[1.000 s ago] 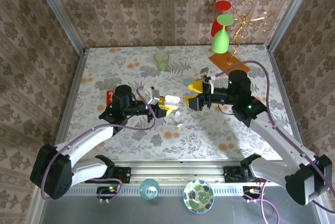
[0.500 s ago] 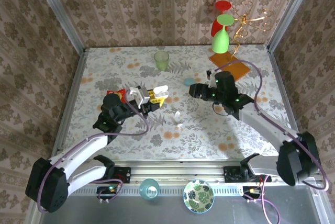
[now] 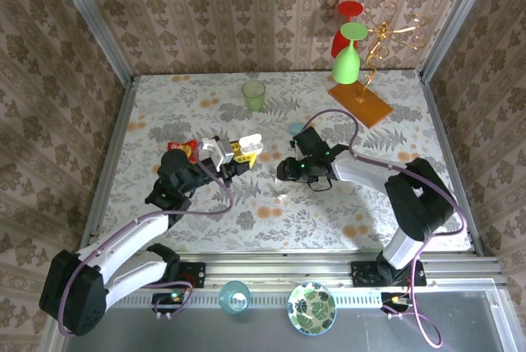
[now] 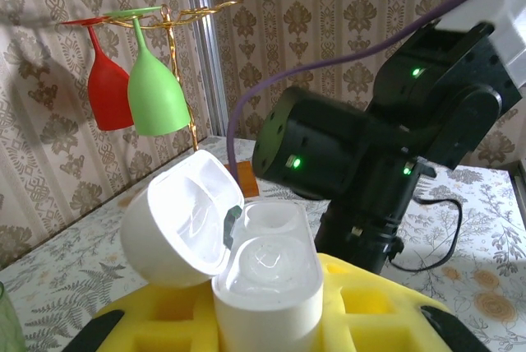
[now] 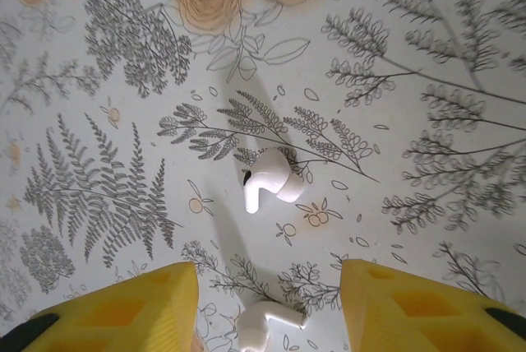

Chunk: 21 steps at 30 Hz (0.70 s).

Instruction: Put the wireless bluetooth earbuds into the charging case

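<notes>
On the fern-print tabletop (image 5: 427, 56), earbuds (image 5: 267, 181) lie under the spread right hand (image 5: 271, 286); left hand (image 3: 245, 151) clasps the case (image 4: 267, 278)

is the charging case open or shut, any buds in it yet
Open and empty: the lid of the charging case is flipped back, both wells bare; both earbuds lie on the table.

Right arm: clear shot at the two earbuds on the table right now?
Probably yes. The right arm holds its jaws open directly above the earbuds, which lie bare on the table with nothing between them and the jaws.
</notes>
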Each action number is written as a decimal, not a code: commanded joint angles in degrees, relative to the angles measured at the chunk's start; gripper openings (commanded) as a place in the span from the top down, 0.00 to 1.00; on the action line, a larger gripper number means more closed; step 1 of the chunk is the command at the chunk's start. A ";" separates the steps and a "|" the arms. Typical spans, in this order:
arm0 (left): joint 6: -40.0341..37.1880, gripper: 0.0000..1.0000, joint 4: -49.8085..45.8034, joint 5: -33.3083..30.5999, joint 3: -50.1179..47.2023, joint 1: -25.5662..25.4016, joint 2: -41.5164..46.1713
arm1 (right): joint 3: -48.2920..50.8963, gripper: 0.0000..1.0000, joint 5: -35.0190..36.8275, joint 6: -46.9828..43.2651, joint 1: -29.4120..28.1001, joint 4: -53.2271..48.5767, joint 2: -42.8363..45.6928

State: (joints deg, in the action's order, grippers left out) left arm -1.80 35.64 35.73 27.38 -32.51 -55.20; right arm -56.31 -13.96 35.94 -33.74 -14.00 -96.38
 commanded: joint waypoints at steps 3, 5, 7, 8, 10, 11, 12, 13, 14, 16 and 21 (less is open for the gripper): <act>-1.01 1.00 1.28 0.75 -0.75 0.34 1.26 | -4.34 0.53 -1.95 -3.82 -0.47 -3.21 -4.43; -1.09 1.00 1.11 0.75 -0.69 0.34 1.24 | -5.96 0.54 -2.32 -4.28 -0.37 -4.44 -5.87; -1.23 1.00 0.86 0.75 -0.66 0.34 1.31 | -6.45 0.55 -4.39 -3.82 -0.37 -3.88 -6.81; -1.32 1.00 0.67 0.75 -0.61 0.34 1.40 | -6.23 0.55 -5.47 -3.13 -0.39 -3.19 -6.94; -1.40 1.00 0.51 0.66 -0.57 0.35 1.40 | -5.51 0.55 -7.04 -2.29 -0.45 -2.03 -6.85; -1.53 1.00 0.50 0.66 -0.57 0.34 1.50 | -5.19 0.55 -7.05 -2.27 -0.56 -1.95 -6.63; -1.67 1.00 0.55 0.66 -0.58 0.34 1.42 | -4.81 0.56 -6.71 -2.51 -0.55 -2.17 -6.24; -1.75 1.00 0.40 0.75 -0.48 0.34 1.30 | -4.33 0.57 -6.45 -3.07 -0.65 -2.16 -5.67; -1.73 1.00 0.31 0.71 -0.48 0.34 1.33 | -3.91 0.58 -6.72 -3.80 -0.63 -2.10 -5.27; -2.04 1.00 0.25 0.75 -0.39 0.34 1.23 | -3.32 0.58 -7.25 -6.17 -0.88 -2.57 -4.33; -2.39 1.00 0.38 0.66 -0.13 0.34 1.20 | -5.45 0.59 -5.39 -13.69 -2.55 -9.18 -4.77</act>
State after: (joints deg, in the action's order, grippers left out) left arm -2.85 35.40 35.75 26.96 -32.51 -54.98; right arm -60.42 -19.75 28.12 -35.05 -17.63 -102.59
